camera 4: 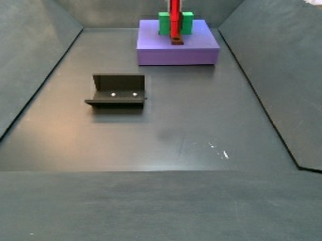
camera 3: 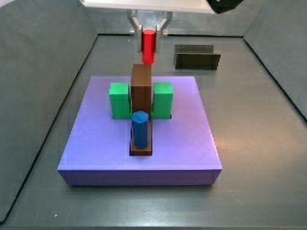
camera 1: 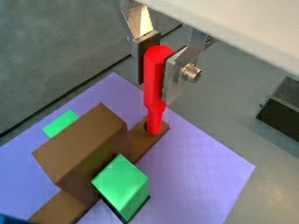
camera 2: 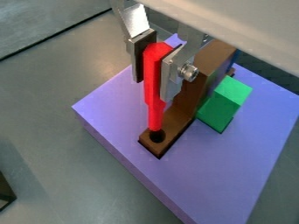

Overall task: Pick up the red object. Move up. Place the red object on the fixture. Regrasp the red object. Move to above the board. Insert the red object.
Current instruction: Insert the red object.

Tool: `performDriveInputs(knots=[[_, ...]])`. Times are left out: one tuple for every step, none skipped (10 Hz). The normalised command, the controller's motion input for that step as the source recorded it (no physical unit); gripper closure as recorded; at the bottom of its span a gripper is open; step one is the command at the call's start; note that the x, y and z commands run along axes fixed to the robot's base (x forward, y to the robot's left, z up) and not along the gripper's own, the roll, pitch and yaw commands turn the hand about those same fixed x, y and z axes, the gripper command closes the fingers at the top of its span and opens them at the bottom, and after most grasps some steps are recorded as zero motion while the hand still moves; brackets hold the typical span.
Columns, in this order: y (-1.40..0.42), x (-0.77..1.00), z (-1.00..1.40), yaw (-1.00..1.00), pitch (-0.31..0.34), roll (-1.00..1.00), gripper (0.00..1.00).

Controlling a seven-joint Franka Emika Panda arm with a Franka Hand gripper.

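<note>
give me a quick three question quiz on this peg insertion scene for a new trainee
1. True or false: the red object lies loose on the fixture.
2. What holds the red object?
3. Where is its lower tip: A, above a hole in the brown block; B, on the floor; C, on a green block?

Key: 1 false. 2 The gripper above the board, fingers clamping its top. 3 A.

Wrist views: close, looking down past the hand [camera 1: 160,54] at the board [camera 2: 117,122]. Side views: farther off, opposite ends; both share board and fixture [camera 4: 117,91].
</note>
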Motion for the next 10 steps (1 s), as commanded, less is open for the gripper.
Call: performDriveInputs(knots=[[0.01,-0.26,0.0,0.0,-0.173,0.0,1.0],[0.0,-0.18,0.0,0.0,-0.147,0.01,1.0],[0.0,-0.09,0.0,0.01,-0.114,0.03,1.0],[0.0,0.0,0.0,0.04,-0.094,0.05,1.0],[0.0,0.0,-0.07,0.06,-0.099,0.1,1.0],[0.0,0.0,-0.06,0.07,-0.083,0.1,1.0],[0.0,0.0,-0.12,0.07,-0.08,0.09,1.0],[0.05,0.0,-0.18,0.08,-0.074,0.09,1.0],[0.04,0.0,-0.14,0.1,-0.056,0.08,1.0],[0.0,0.01,-0.09,0.11,-0.04,0.05,1.0]])
